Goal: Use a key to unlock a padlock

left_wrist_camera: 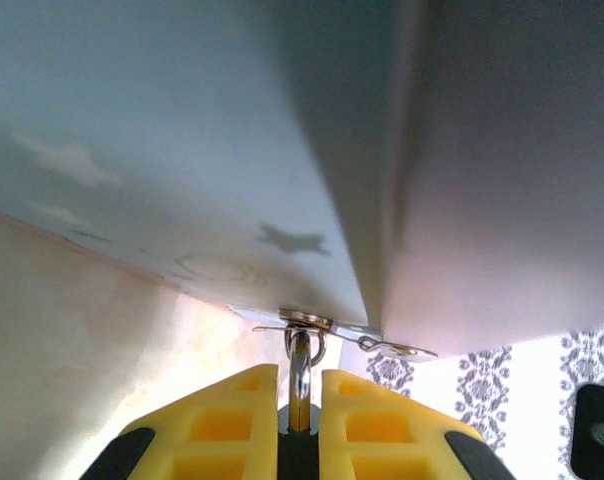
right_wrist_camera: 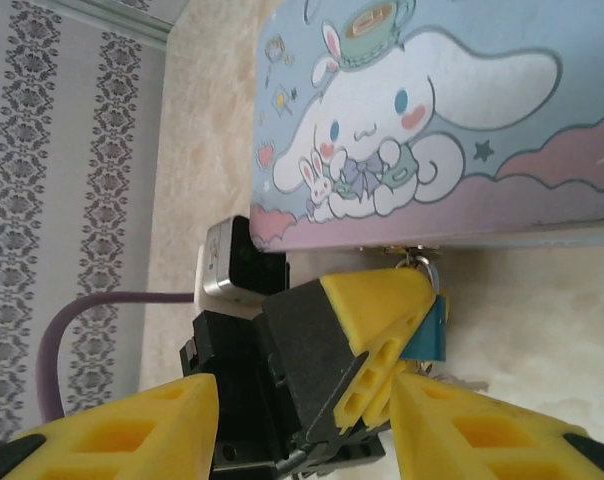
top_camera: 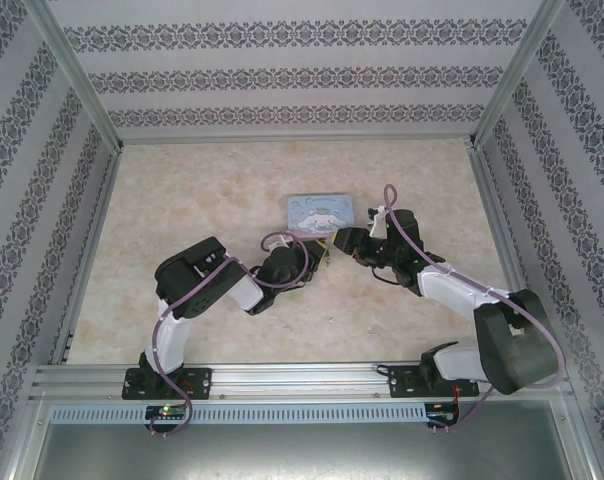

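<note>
The left pincer (left_wrist_camera: 300,392) is clenching the padlock (right_wrist_camera: 432,335) hanging at the near edge of the tin box (right_wrist_camera: 462,150), likely steadying it, while the released right pincer (right_wrist_camera: 304,405) is hovering just beside it.

The tin box (top_camera: 324,212) lay on the bench (top_camera: 212,190), right of centre and far from the arm bases. The padlock (right_wrist_camera: 430,328) hung from the hasp on the box's near edge, just off the bench top. The left pincer (left_wrist_camera: 300,385) reached in from the near left, under that edge, with the padlock between its fingers. The right pincer (right_wrist_camera: 304,390) sat just to the right of it, near the box's near-right corner, apart from the padlock.
</note>
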You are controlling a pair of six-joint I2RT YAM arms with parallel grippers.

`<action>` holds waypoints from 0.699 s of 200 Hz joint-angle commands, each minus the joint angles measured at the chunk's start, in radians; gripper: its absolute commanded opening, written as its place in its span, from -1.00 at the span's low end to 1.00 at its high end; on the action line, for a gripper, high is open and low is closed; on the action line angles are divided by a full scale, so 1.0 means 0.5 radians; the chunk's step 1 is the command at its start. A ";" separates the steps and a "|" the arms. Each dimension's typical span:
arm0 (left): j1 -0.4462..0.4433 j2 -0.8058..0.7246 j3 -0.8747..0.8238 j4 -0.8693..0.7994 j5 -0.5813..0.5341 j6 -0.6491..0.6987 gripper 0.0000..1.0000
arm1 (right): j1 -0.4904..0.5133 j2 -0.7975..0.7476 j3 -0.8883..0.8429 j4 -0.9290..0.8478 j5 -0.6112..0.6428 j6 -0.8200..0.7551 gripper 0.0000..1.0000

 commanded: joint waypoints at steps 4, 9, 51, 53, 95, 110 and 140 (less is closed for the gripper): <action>0.059 0.079 -0.049 0.100 0.308 0.218 -1.00 | -0.017 0.060 -0.048 0.150 -0.126 0.237 -0.05; 0.068 0.078 -0.052 0.105 0.340 0.243 -1.00 | -0.019 0.069 -0.059 0.165 -0.124 0.260 -0.05; 0.114 0.068 -0.039 0.070 0.543 0.387 -1.00 | -0.051 0.134 -0.131 0.289 -0.132 0.375 -0.11; 0.116 0.068 -0.035 0.071 0.554 0.388 -1.00 | -0.051 0.138 -0.132 0.291 -0.129 0.378 -0.11; 0.144 0.087 -0.003 0.068 0.657 0.397 -1.00 | -0.115 0.250 -0.190 0.446 -0.172 0.485 -0.19; 0.145 0.088 0.005 0.062 0.664 0.388 -1.00 | -0.127 0.310 -0.217 0.565 -0.192 0.545 -0.21; 0.148 0.084 0.024 0.045 0.691 0.391 -1.00 | -0.130 0.417 -0.259 0.740 -0.214 0.607 -0.22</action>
